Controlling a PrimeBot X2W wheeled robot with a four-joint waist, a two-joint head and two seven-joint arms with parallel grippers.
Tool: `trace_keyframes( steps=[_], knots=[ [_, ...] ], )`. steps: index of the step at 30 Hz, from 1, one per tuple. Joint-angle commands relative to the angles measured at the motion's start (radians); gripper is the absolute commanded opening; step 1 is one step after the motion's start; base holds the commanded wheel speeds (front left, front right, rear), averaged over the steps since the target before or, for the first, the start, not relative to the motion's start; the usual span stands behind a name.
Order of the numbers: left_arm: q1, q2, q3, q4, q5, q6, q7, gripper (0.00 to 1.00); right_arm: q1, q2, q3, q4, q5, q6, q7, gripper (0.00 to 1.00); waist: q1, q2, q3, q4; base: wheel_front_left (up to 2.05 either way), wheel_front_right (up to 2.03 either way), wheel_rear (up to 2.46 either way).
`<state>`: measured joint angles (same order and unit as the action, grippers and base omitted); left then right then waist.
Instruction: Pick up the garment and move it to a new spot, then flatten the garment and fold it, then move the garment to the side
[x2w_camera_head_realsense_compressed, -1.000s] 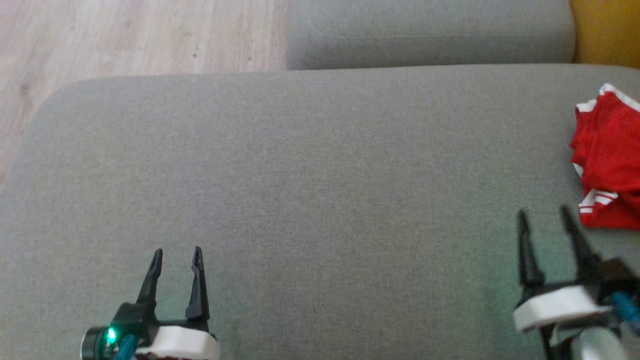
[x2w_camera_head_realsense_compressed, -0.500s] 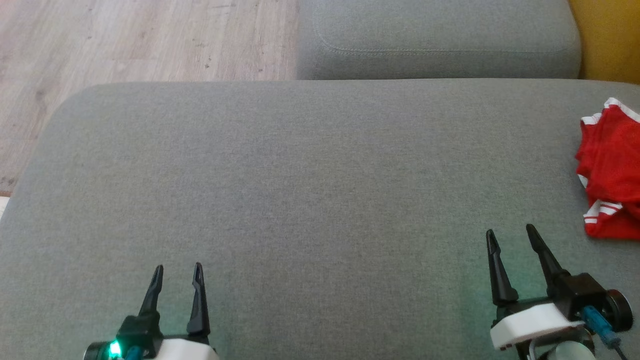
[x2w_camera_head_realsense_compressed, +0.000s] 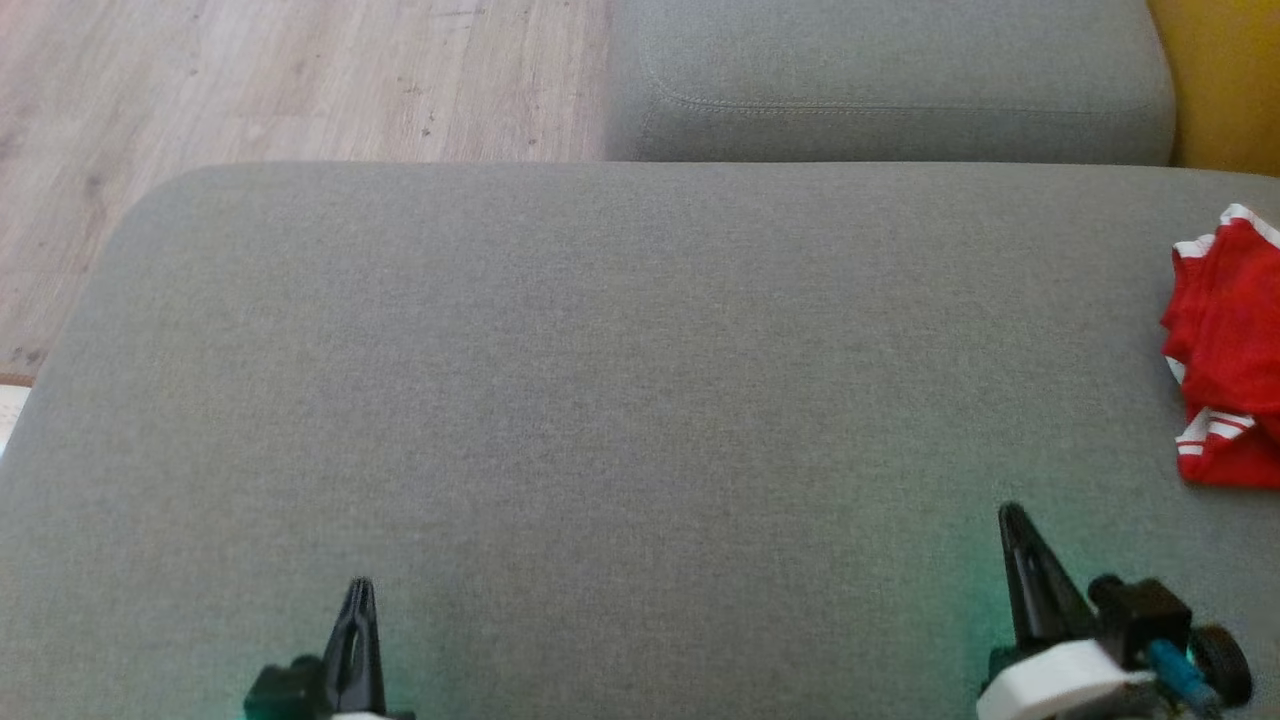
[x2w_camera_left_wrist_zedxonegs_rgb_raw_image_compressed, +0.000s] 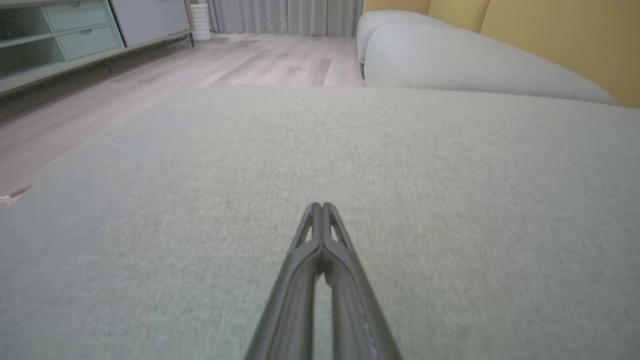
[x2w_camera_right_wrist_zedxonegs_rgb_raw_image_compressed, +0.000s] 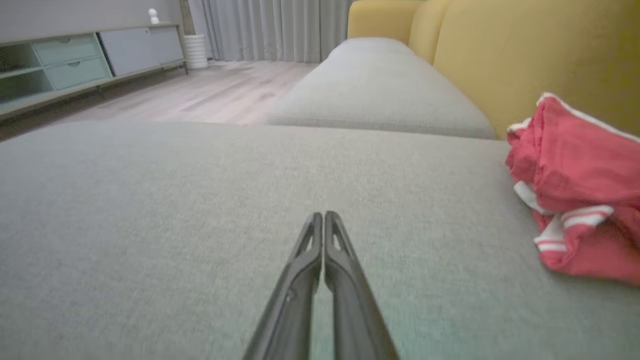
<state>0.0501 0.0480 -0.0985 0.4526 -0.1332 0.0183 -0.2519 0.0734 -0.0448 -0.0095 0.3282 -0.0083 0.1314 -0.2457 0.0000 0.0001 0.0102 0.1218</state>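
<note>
Garment (x2w_camera_head_realsense_compressed: 1226, 345) cut off rightward (folded) | left end effector (x2w_camera_head_realsense_compressed: 360, 588) closed, empty | right end effector (x2w_camera_head_realsense_compressed: 1010, 514) same

The left gripper (x2w_camera_head_realsense_compressed: 360, 588) is seen at the head view's lower left, fingers pressed together and pointing up; the right gripper (x2w_camera_head_realsense_compressed: 1011, 514), likewise closed and empty, at lower right.

The garment (x2w_camera_head_realsense_compressed: 1225, 350) lies at the cushion's (x2w_camera_head_realsense_compressed: 600, 350) right edge, the right claw (x2w_camera_head_realsense_compressed: 1008, 512) near it along the front edge, the left claw (x2w_camera_head_realsense_compressed: 360, 585) well apart leftward.

Garment (x2w_camera_head_realsense_compressed: 1228, 340) x1; L gripper (x2w_camera_head_realsense_compressed: 360, 586) + R gripper (x2w_camera_head_realsense_compressed: 1010, 512) = 2; seat cushions (x2w_camera_head_realsense_compressed: 600, 400) (x2w_camera_head_realsense_compressed: 880, 80) x2.
</note>
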Motion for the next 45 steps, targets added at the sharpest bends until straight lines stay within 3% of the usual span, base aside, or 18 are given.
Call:
trace_keyframes(
  steps=[1,45],
  knots=[
    [-0.018,0.0,0.007,-0.018,-0.024,-0.002,0.006,0.0,-0.017,0.0,-0.006,-0.02,0.026,0.0,0.008,0.0,0.0,-0.0001,0.0,-0.002,0.0,0.0,0.0],
    [-0.065,0.001,0.077,-0.086,-0.532,-0.054,0.13,0.0,-0.072,-0.002,-0.039,-0.045,0.583,0.0,0.13,0.0,0.0,-0.0001,-0.003,-0.044,0.0,0.0,0.0]
  ],
)
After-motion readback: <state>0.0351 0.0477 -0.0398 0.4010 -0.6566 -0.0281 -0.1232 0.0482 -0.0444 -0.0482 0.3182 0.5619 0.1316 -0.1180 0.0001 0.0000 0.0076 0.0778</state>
